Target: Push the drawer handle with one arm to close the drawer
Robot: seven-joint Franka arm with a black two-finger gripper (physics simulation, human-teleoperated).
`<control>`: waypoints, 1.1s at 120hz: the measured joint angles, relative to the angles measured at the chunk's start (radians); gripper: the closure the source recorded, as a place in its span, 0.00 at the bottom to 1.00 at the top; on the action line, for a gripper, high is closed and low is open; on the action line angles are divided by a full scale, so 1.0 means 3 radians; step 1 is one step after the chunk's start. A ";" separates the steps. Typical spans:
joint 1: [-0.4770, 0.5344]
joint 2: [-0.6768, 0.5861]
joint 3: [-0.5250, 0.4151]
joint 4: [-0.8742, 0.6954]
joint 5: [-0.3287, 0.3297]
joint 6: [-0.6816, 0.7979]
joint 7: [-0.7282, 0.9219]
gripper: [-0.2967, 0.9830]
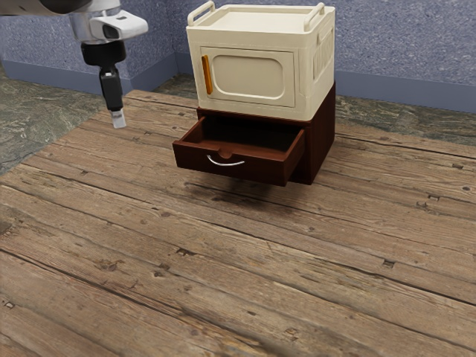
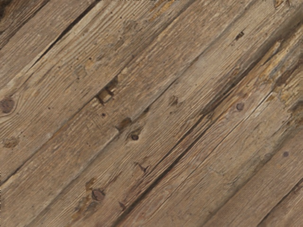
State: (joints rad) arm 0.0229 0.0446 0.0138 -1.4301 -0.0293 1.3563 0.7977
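- At the exterior view's left, we are hanging our black two-finger gripper [image 1: 118,119] tip-down over the wooden tabletop [image 1: 149,260], well apart from the furniture. We are touching nothing that we can make out and seem to be carrying nothing; whether the hand is standing wide or narrow, we cannot tell.
- Next toward the exterior view's right, the dark brown drawer [image 1: 256,168] is standing pulled out, its inside showing. Its curved silver handle [image 1: 225,162] is sitting on the front panel, free of our hand. None of the closing is showing as done; we are judging that reaching the handle and the whole inward push are remaining.
- Behind the drawer, the dark wooden cabinet [image 1: 322,137] is waiting to receive it, while bearing the cream cabinet [image 1: 306,93] on top.
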 joint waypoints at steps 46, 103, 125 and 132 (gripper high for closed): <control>0.0242 -0.0191 -0.0583 0.0569 0.0095 -0.0130 -0.0358 0.23; -0.0518 0.1362 -0.0401 0.0586 0.0119 0.0332 -0.2561 0.74; -0.0531 0.1516 -0.0248 0.0583 0.0113 0.0858 -0.3062 0.81; -0.0521 0.1572 -0.0197 0.0583 0.0113 0.1023 -0.3173 0.82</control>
State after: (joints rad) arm -0.1334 0.5162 -0.0453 -1.2551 0.0045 1.6630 -0.1542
